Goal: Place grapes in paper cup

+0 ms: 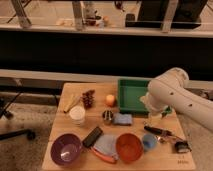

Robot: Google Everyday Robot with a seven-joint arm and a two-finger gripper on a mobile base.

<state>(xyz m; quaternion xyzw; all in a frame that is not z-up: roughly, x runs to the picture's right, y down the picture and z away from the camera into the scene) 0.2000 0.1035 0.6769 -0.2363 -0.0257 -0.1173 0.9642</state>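
The grapes (88,98), a small dark reddish-purple bunch, lie at the back left of the wooden table (60,127). The white paper cup (77,115) stands upright just in front of them, slightly to the left. My white arm (167,92) reaches in from the right, over the right end of the green tray (131,95). My gripper (154,116) hangs below the arm by the tray's front right corner, far to the right of the grapes and the cup.
An orange fruit (110,100), a small dark metal cup (107,116) and a blue cloth (122,119) sit mid-table. In front are a purple bowl (65,149), a black block (92,136), an orange bowl (129,146) and a blue cup (149,142). Dark tools (161,131) lie at the right.
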